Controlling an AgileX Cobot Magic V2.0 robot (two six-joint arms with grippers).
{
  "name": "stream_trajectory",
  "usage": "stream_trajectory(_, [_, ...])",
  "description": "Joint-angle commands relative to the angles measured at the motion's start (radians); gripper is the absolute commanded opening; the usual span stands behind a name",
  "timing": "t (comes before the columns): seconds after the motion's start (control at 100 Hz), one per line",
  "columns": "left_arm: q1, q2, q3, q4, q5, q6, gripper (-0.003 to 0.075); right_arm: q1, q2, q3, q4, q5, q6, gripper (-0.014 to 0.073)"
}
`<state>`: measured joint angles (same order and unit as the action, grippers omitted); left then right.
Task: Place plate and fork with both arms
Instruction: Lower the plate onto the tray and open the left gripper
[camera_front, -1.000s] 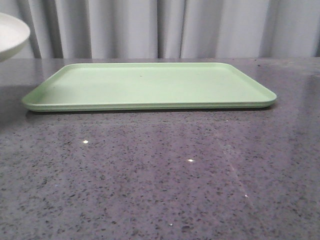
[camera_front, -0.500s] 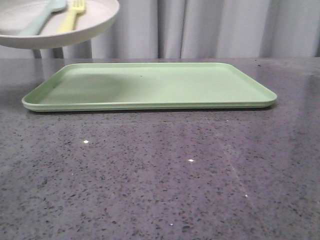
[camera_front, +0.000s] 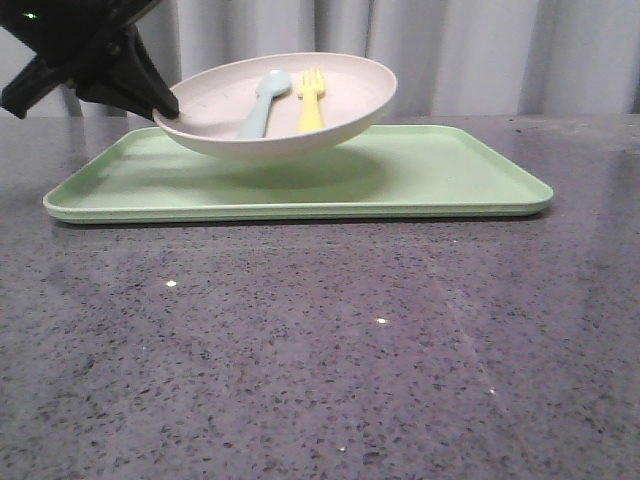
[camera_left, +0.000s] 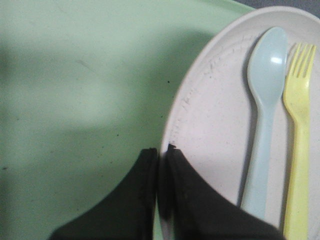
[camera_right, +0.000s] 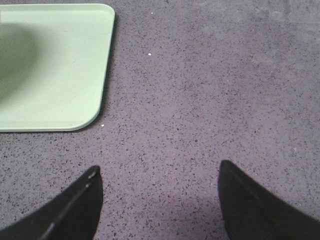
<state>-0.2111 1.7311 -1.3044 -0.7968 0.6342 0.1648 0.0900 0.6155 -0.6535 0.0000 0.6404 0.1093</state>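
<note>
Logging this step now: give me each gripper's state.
Left gripper: shut on the plate rim, holding it above the tray.
Right gripper: open, holding nothing, over the table.

You see the left gripper, upper left, pinching the plate above the tray; spoon and fork lie inside it.

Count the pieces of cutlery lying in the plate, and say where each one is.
2. A pale blue spoon lies left of a yellow fork, side by side in the plate, held over the green tray. None looks hidden.
</note>
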Motion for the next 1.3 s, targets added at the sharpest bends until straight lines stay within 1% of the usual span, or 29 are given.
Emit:
stream_trajectory(0.0, [-0.02, -0.019, -0.042, -0.056, -0.054, -0.014, -0.0021, 0.002, 0.008, -0.032, 0.0, -0.071, -0.004, 0.05])
stream_trajectory(0.19, [-0.022, 0.008, -0.042, -0.057, -0.082, -0.014, -0.002, 0.002, 0.008, -0.032, 0.0, -0.071, -0.004, 0.05])
stream_trajectory(0.42, [-0.022, 0.033, -0.042, -0.059, -0.076, -0.014, -0.0012, 0.002, 0.008, -0.032, 0.0, -0.071, -0.004, 0.05])
stream_trajectory(0.49, [-0.022, 0.034, -0.042, -0.059, -0.072, -0.014, 0.0028, 0.002, 0.008, -0.032, 0.0, -0.071, -0.004, 0.05])
stream_trajectory(0.66, [-0.022, 0.034, -0.042, -0.057, -0.072, -0.014, 0.0201, 0.002, 0.008, -0.032, 0.0, -0.07, -0.004, 0.05])
stream_trajectory(0.74, [-0.022, 0.034, -0.042, -0.057, -0.07, -0.014, 0.0242, 0.002, 0.008, -0.032, 0.0, -0.069, -0.004, 0.05])
stream_trajectory(0.95, [-0.02, 0.027, -0.042, -0.05, -0.062, -0.012, 0.0242, 0.002, 0.008, -0.032, 0.0, -0.069, -0.004, 0.05])
stream_trajectory(1.14, [-0.014, -0.054, -0.037, 0.052, -0.058, -0.006, 0.0242, 0.002, 0.008, -0.032, 0.0, -0.074, -0.004, 0.05])
stream_trajectory(1.21, [-0.006, -0.1, -0.025, 0.068, -0.05, -0.006, 0.0242, 0.002, 0.008, -0.032, 0.01, -0.076, -0.004, 0.05])
stream_trajectory(1.29, [-0.005, -0.17, 0.0, 0.131, -0.055, -0.006, 0.0242, 0.002, 0.008, -0.032, 0.02, -0.077, -0.004, 0.05])
